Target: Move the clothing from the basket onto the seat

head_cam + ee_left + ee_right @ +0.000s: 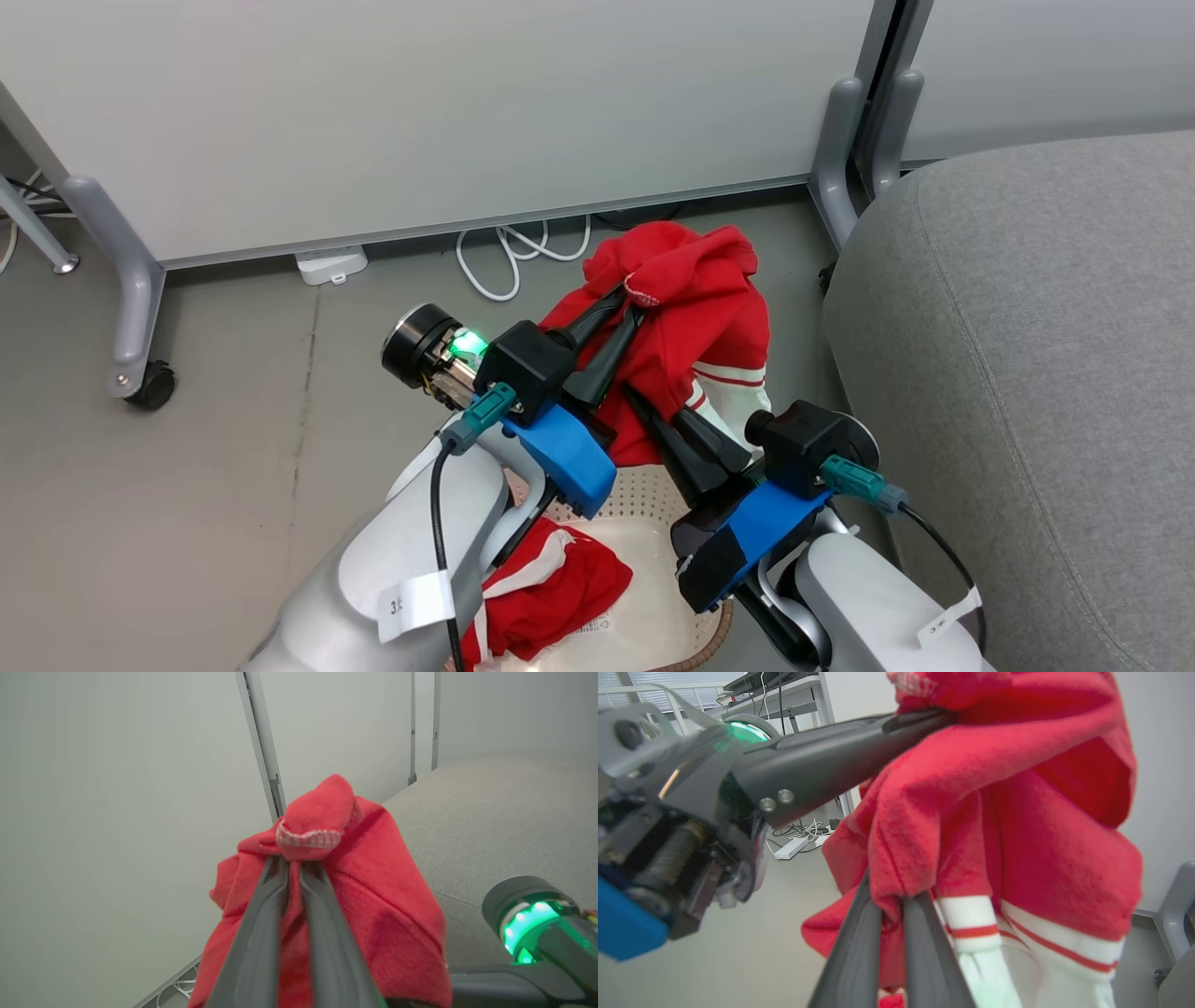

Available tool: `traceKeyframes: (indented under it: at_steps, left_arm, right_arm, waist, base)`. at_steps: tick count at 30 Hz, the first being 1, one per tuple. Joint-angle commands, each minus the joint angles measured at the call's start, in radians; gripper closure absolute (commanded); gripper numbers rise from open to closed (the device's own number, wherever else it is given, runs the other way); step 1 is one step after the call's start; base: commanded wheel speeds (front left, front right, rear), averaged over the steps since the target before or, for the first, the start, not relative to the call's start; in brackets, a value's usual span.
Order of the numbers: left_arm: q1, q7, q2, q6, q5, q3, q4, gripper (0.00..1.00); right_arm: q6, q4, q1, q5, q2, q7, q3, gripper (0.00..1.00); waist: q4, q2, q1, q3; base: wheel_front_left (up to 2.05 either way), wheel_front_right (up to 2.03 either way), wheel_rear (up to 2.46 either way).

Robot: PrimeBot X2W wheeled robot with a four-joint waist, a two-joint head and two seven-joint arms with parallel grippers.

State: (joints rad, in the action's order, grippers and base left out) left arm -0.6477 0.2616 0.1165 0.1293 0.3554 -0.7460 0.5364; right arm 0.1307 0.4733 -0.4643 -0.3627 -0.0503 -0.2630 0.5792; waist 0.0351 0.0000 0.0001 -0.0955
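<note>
1. Clothing not yet taken up: the second garment (pixel 560 588) lies crumpled on the floor of the basket (pixel 653 532), toward its left side and beneath the left forearm. It remains to be moved.
2. Left claw (pixel 633 303): clenched on an upper fold of the lifted garment (pixel 709 308), just below its white-stitched trim (pixel 308 838). The high hold appears meant to hang the fabric clear of the basket rim.
3. Lifted garment: suspended between the two claws above the far end of the basket, red body uppermost, striped cuffs (pixel 971 919) lowermost. It is not yet over the seat.
4. Right claw (pixel 653 403): clenched on a lower fold, just beside the cuffs. This second hold probably gathers the loose hanging part so that it will not trail or snag during the carry.
5. Seat (pixel 1027 373): grey upholstery to the right of the basket, near the garment but apart from it. It is the destination.
6. Views compared: the head view gives the basket, the piece lying in it and the seat alongside. The left wrist view gives the trim bunched over that claw's tips, with the seat behind. The right wrist view gives the pinch beside the cuffs and the left claw's finger crossing above.
</note>
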Motion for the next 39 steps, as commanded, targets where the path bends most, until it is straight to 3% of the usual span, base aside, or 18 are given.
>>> traceKeyframes:
  at_steps: [1,13,15,31,39]
  left_arm:
    - [-0.01,0.005,0.001,0.001,0.003,0.002,-0.002,1.0]
    - [-0.011,0.005,0.008,-0.002,-0.002,0.01,-0.005,1.0]
    - [-0.007,0.005,0.006,-0.004,-0.013,0.016,-0.003,0.0]
    - [0.018,0.005,-0.007,-0.001,-0.05,0.045,0.003,0.0]
    - [0.031,0.004,-0.005,0.0,-0.058,0.06,-0.015,0.0]
  right_arm:
    - [0.0,0.002,-0.007,-0.004,0.0,-0.003,0.0,1.0]
    - [0.0,-0.016,-0.01,0.001,0.0,-0.003,0.001,1.0]
    - [0.0,-0.019,-0.01,0.0,0.0,-0.003,0.002,1.0]
    - [0.0,-0.039,0.011,0.004,0.0,-0.003,-0.016,1.0]
    - [0.0,-0.058,0.025,0.029,0.0,-0.003,-0.091,1.0]
  waist:
    - [-0.002,0.0,-0.0001,0.0]
    - [-0.003,0.0,-0.0001,0.002]
    - [-0.004,0.0,-0.0001,0.002]
    - [-0.013,0.0,-0.0001,0.002]
    - [-0.039,0.0,-0.0001,-0.019]
  base:
    - [0.0,0.0,0.0]
    - [0.0,0.0,0.0]
    - [0.0,0.0,0.0]
    - [0.0,0.0,0.0]
    - [0.0,0.0,0.0]
